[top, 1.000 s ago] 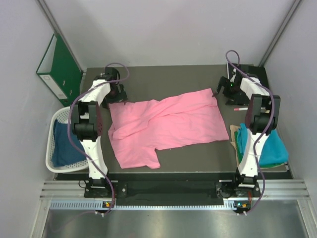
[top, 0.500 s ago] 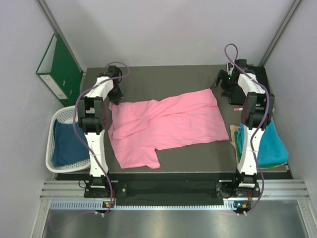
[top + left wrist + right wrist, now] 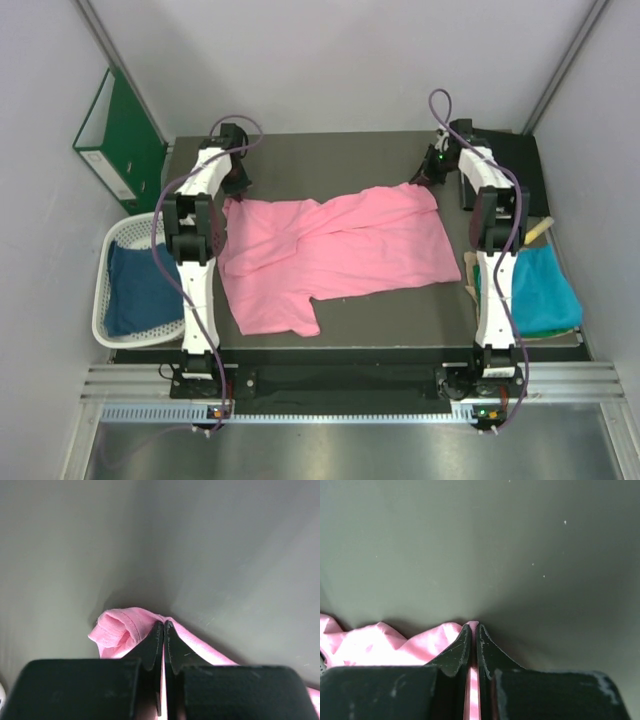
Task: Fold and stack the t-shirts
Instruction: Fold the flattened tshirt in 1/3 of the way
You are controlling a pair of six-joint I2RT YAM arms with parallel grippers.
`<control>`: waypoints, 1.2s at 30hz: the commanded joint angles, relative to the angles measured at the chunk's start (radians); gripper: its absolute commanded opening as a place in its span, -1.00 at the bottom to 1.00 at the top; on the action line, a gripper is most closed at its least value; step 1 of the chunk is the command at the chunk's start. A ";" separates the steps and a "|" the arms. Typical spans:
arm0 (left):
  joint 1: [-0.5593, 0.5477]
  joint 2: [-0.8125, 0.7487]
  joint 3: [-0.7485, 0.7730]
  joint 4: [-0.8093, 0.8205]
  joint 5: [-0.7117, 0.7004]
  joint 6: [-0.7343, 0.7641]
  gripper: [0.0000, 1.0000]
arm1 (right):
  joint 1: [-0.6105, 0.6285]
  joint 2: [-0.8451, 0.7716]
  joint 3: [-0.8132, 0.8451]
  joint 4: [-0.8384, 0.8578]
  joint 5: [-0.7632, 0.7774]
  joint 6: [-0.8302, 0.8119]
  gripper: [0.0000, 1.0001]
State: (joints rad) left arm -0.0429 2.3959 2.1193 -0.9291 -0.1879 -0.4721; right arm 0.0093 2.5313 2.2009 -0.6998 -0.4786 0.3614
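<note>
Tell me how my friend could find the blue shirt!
Find the dark table, then look off its left edge to the white basket near the green binder. The dark blue shirt lies inside. It is the only shirt in a basket; the pink shirt and teal shirt are not.

The pink t-shirt is soft, matt cloth, creased all over — its rolled hem shows a stitched seam. My right gripper has black plastic fingers, dull and scuffed with pale scratches; those of my left gripper look smoother. The table is a smooth matt dark sheet — dust-flecked. The basket is white plastic lattice. The teal t-shirt is matt cloth too.
</note>
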 commanded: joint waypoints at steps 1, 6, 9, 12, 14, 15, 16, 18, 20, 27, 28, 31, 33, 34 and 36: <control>0.003 0.046 0.137 0.003 -0.001 -0.019 -1.00 | 0.011 0.023 0.010 -0.044 0.103 -0.021 -1.00; 0.003 0.054 0.176 0.038 -0.012 -0.026 -1.00 | -0.002 -0.020 -0.012 0.048 0.173 0.051 -1.00; 0.005 0.062 0.188 0.074 -0.015 -0.036 -1.00 | -0.040 -0.035 -0.015 0.094 0.224 0.079 -1.00; 0.009 0.080 0.218 0.102 -0.004 -0.053 -1.00 | -0.052 -0.039 -0.018 0.132 0.270 0.102 -1.00; 0.011 0.088 0.241 0.122 0.002 -0.066 -1.00 | -0.057 -0.037 -0.018 0.167 0.297 0.123 -1.00; 0.012 0.089 0.248 0.151 0.001 -0.071 -1.00 | -0.060 -0.039 -0.026 0.183 0.304 0.129 -1.00; 0.012 0.089 0.251 0.167 -0.004 -0.079 -1.00 | -0.061 -0.039 -0.027 0.197 0.317 0.149 -1.00; 0.018 0.088 0.257 0.197 -0.018 -0.088 -1.00 | -0.066 -0.034 -0.026 0.246 0.319 0.169 -1.00; 0.021 0.098 0.269 0.236 -0.019 -0.102 -1.00 | -0.071 -0.022 -0.009 0.267 0.316 0.198 -1.00; 0.037 0.140 0.314 0.277 0.120 -0.108 0.06 | -0.069 0.037 0.057 0.304 0.258 0.226 0.05; 0.037 0.131 0.301 0.276 0.134 -0.100 0.67 | -0.069 0.023 0.043 0.312 0.256 0.225 0.44; 0.037 0.045 0.205 0.309 0.127 -0.079 0.97 | -0.068 -0.064 -0.050 0.336 0.293 0.195 0.99; 0.037 -0.049 0.147 0.328 0.114 -0.066 0.97 | -0.069 -0.138 -0.119 0.342 0.305 0.165 0.99; 0.035 -0.078 0.096 0.329 0.117 -0.050 0.97 | -0.071 -0.161 -0.136 0.333 0.311 0.156 0.99; 0.023 -0.158 0.048 0.325 0.137 -0.028 0.97 | -0.074 -0.227 -0.194 0.322 0.316 0.142 0.99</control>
State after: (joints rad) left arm -0.0093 2.4462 2.2417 -0.6579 -0.0818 -0.5499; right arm -0.0509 2.4615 2.0922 -0.3614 -0.2047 0.5545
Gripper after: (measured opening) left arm 0.985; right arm 0.993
